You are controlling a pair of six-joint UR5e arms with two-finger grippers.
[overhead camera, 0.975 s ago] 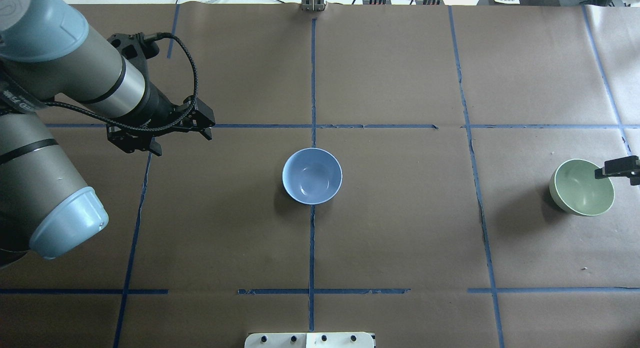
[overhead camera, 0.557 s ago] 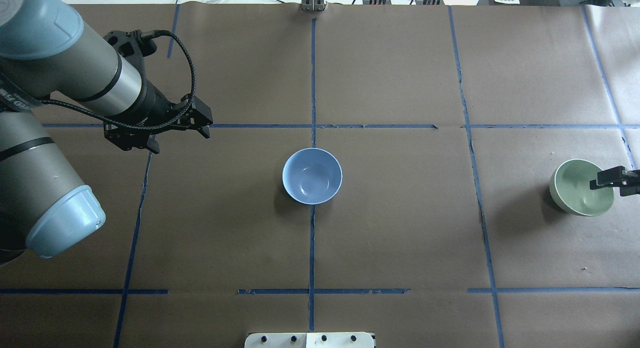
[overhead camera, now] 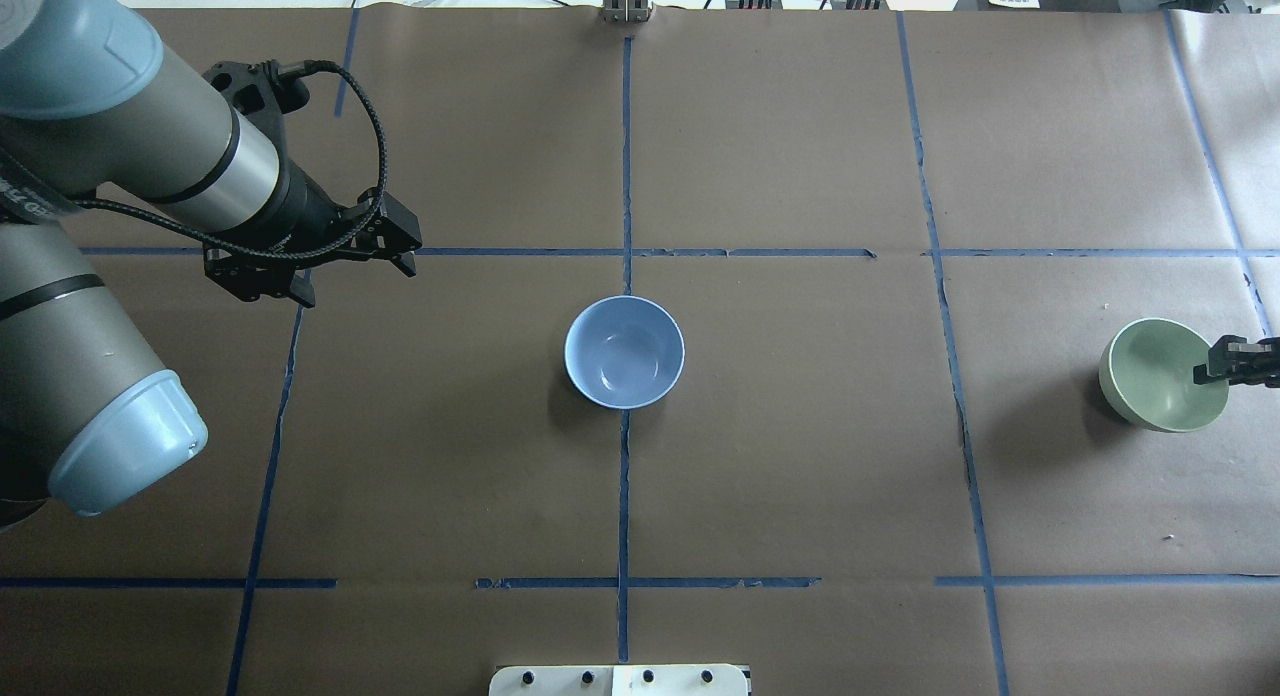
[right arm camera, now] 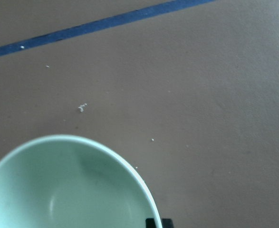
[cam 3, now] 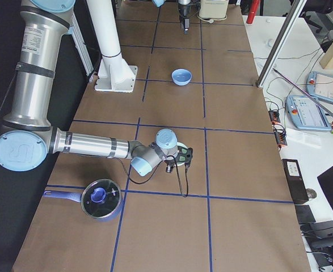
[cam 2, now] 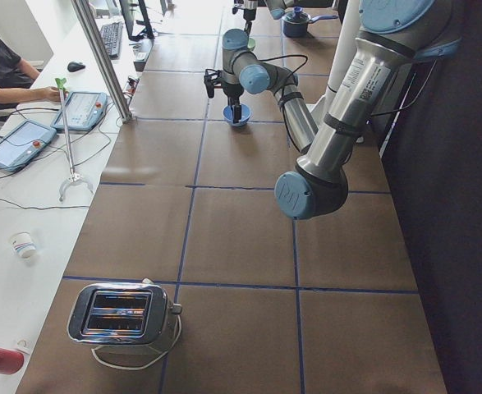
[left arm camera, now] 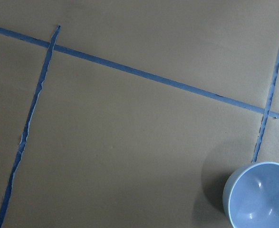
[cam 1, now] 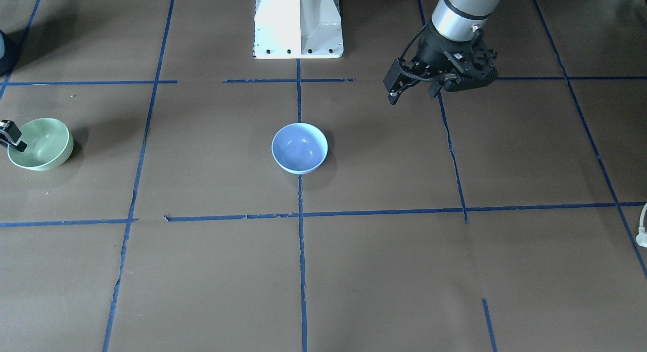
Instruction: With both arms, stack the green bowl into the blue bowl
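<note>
You are working the right tool (overhead camera: 1208,371) at the green bowl (overhead camera: 1150,376) rim, far right; whether it is clamped I cannot tell, so seat it deep; left tool (cam 1: 412,93) is hanging spread.

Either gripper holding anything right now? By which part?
Left gripper holds nothing and is apart from the blue bowl. Right gripper sits at the green bowl's rim, on its outer side; whether it is clamped there cannot be told.
</note>
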